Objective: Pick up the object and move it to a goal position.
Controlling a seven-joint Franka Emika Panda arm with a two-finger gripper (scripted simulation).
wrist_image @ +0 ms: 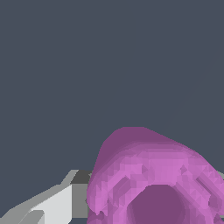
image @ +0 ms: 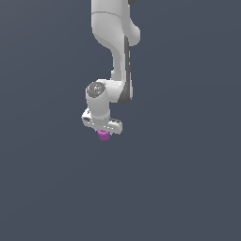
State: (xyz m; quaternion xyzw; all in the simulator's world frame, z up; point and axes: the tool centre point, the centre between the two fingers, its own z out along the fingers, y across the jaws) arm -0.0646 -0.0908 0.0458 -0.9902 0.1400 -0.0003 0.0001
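The object (image: 104, 136) is a tiny magenta-purple stubby cylinder directly under the white hand, in the exterior view's middle. My gripper (image: 103, 132) points down, with its jaws closed around the object. In the wrist view the object (wrist_image: 148, 170) looms large and very close, its hollow end facing the camera. One grey-white finger (wrist_image: 54, 205) lies against its side; the other finger is almost entirely hidden behind it. No goal marker shows in either view.
The white arm (image: 117, 47) comes down from the exterior view's top. Around it there is only a plain dark grey-blue background (image: 188, 164), with no other objects or edges visible.
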